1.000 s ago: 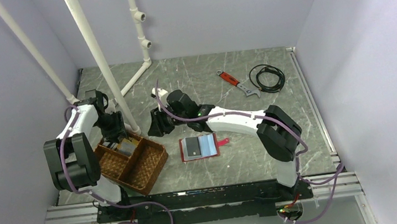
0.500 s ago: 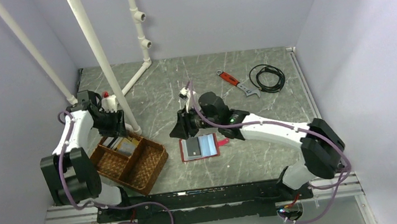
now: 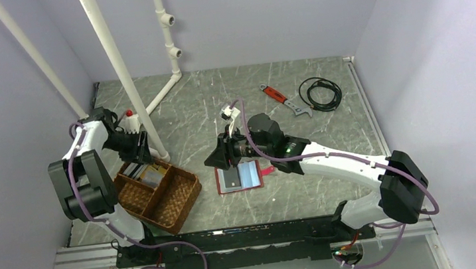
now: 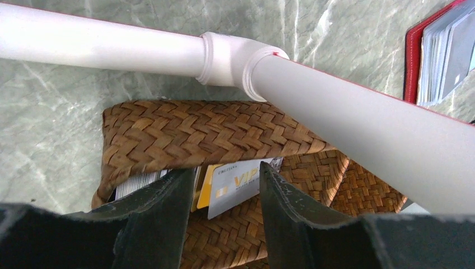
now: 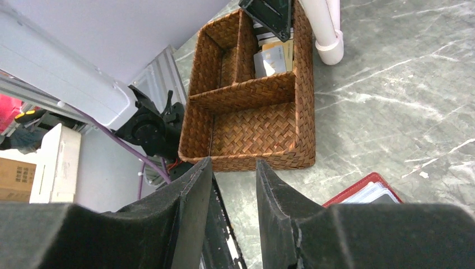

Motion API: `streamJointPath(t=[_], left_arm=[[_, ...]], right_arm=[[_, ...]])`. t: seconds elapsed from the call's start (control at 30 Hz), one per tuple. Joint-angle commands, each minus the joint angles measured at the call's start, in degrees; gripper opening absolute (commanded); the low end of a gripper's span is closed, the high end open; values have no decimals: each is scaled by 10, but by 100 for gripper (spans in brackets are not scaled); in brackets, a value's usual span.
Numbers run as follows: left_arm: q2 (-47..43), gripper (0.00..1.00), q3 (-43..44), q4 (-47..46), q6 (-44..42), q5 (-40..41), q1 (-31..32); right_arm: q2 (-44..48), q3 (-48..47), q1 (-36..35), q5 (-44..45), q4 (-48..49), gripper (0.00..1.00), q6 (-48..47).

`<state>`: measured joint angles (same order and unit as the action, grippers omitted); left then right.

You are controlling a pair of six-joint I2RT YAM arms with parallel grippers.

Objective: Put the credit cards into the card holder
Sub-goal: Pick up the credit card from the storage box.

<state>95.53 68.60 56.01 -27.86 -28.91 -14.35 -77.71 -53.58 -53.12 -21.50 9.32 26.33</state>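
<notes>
Card holder (image 3: 243,179) red, open, pale inside, perhaps filled, left gripper (image 4: 226,179) and right gripper (image 5: 232,168) half-open, empty

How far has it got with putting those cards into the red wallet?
Partly done: the open card holder seems to hold a grey card and a light blue card. Nothing is in hand; the left gripper hangs open over the credit cards in the wicker tray, the right gripper open near the holder. Left to move: those tray cards, at least a gold card and a white card.
</notes>
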Motion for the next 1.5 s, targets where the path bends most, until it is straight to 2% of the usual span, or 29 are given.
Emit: streamJointPath(t=[0.0, 0.13, 0.43, 0.67, 0.9, 1.03, 1.33, 1.47], left_arm=[[12, 51, -6, -2, -27, -49, -6], [21, 52, -16, -11, -19, -14, -7], [39, 52, -24, -16, -12, -27, -12], [13, 50, -42, -15, 2, -44, -12], [-10, 41, -47, -12, 4, -41, -12], [-14, 22, -47, -9, 4, -37, -12], [-30, 9, -43, -5, 12, -16, -12], [-56, 0, -30, 6, 33, 14, -12]], right_arm=[[13, 3, -4, 5, 30, 37, -10], [11, 3, -5, 1, 31, 37, -8], [9, 3, -7, 1, 31, 37, -9], [9, 4, -11, -1, 33, 36, -8], [10, 8, -13, 2, 38, 35, -6], [12, 8, -14, 6, 35, 35, -8], [6, 9, -16, 9, 38, 34, -8], [3, 9, -17, 14, 37, 34, -8]])
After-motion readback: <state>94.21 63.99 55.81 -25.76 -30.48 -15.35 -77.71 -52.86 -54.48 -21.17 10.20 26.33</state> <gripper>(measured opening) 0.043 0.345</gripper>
